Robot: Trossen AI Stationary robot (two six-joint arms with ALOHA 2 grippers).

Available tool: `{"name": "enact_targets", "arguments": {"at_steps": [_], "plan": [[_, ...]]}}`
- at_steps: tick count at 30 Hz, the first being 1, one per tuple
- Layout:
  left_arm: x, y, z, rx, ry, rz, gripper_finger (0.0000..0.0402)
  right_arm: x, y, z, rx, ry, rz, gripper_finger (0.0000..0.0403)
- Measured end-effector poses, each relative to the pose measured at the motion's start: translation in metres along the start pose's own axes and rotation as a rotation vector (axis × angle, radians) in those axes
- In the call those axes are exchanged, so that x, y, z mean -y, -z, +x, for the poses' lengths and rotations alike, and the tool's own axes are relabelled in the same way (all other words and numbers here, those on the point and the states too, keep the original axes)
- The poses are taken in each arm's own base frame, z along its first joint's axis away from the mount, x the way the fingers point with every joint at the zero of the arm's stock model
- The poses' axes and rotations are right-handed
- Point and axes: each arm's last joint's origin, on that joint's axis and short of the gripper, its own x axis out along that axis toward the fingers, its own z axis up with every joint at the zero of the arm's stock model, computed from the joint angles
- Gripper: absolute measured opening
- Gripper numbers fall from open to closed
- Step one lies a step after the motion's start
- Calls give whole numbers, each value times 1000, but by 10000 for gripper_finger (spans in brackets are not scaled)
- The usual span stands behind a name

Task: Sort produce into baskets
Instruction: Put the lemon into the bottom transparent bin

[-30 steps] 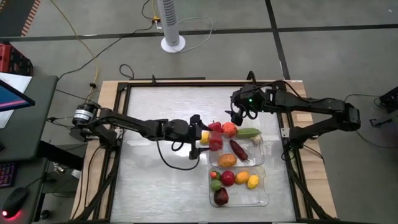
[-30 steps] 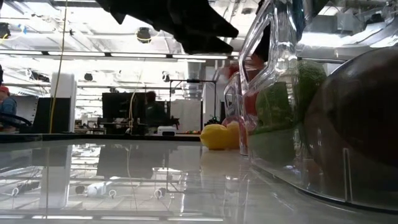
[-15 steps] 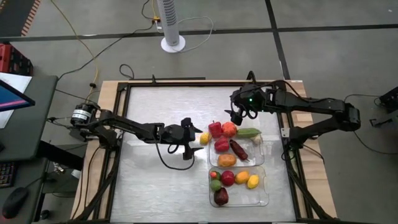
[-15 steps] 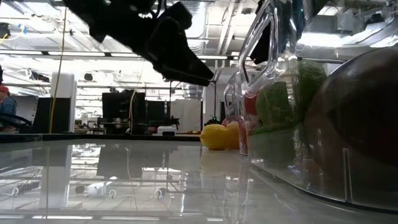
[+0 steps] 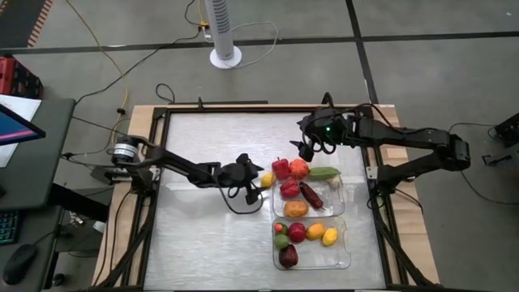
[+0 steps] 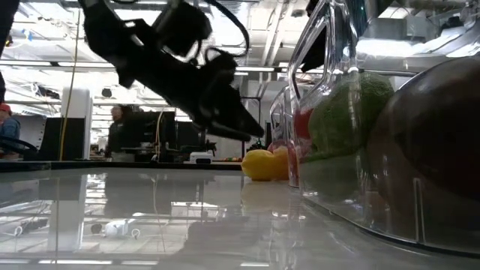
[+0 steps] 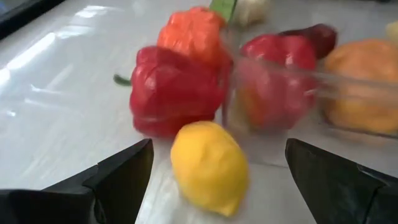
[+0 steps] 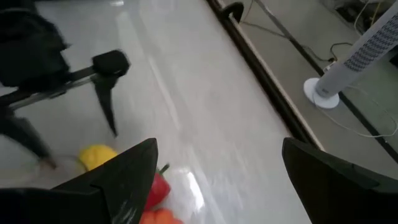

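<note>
Two clear baskets sit side by side toward the table's right, both holding produce. The left gripper, fingers spread, points at a yellow lemon lying on the table beside the farther basket; the right gripper, also spread, hovers above the red pepper.

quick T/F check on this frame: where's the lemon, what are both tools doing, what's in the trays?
1. The small yellow toy lemon lies on the white tabletop, outside both trays. True.
2. The left tool is shut on the lemon. False: it is open, with the lemon between its fingers but not gripped.
3. The right tool holds a red pepper. False: it is open and holds nothing, above the table's far side.
4. The nearer clear plastic tray holds several pieces of produce. True.
5. A red toy pepper sits inside a tray. True; another lies on the table, beside the farther clear tray.
</note>
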Motion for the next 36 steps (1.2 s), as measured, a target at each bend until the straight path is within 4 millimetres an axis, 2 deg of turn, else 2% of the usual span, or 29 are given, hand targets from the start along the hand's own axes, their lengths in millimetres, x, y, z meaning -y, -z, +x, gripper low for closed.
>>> {"name": "enact_targets", "arguments": {"at_steps": [10,13,27,32,36], "plan": [[-9,22,23,-88,22,-6,351,-2,14,8,-39,1,-7,369],[-10,23,26,-87,34,-10,341,-2,15,9,-37,0,-6,369],[-11,24,31,-46,14,-16,220,-6,12,8,-10,-11,-4,369],[-12,12,20,-40,-5,33,198,-5,13,8,-17,-10,-5,369],[-14,-16,-7,-14,-50,82,199,-5,15,8,-40,-10,-9,369]]}}
